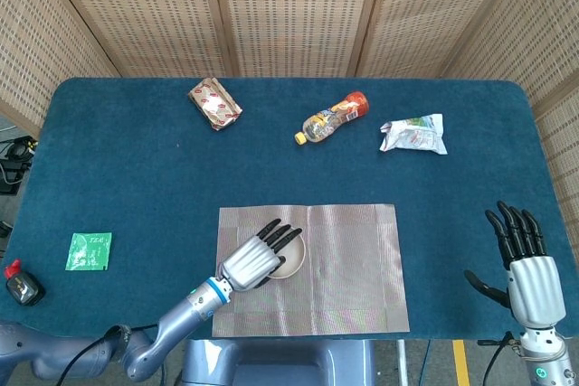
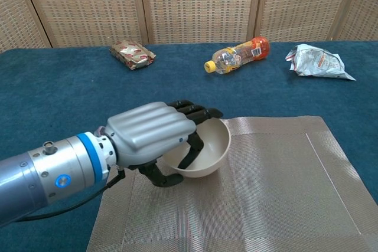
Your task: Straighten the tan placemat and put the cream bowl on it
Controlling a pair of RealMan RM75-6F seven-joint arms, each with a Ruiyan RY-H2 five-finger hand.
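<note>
The left hand (image 2: pixel 155 137) grips the bowl (image 2: pixel 204 150) by its near rim, fingers hooked inside and thumb under the outside wall, in the lower middle of the chest view. The bowl sits over the left half of the mat (image 1: pixel 353 268); whether it touches the weave or hangs just above cannot be told. The main risk is in the release: if the fingers drag on the rim as they spread, the bowl could tip or skid left toward the mat's edge, and a hand sliding off low could pull the mat askew. The mat looks square to the table's front edge, so any tug would undo that. Room is good: bare mat lies to the right of the bowl, and blue table (image 1: pixel 118 169) lies open to the left for the arm to back out. The right hand (image 1: pixel 529 268), lower right of the head view, is spread and holds nothing, well apart from the mat.
</note>
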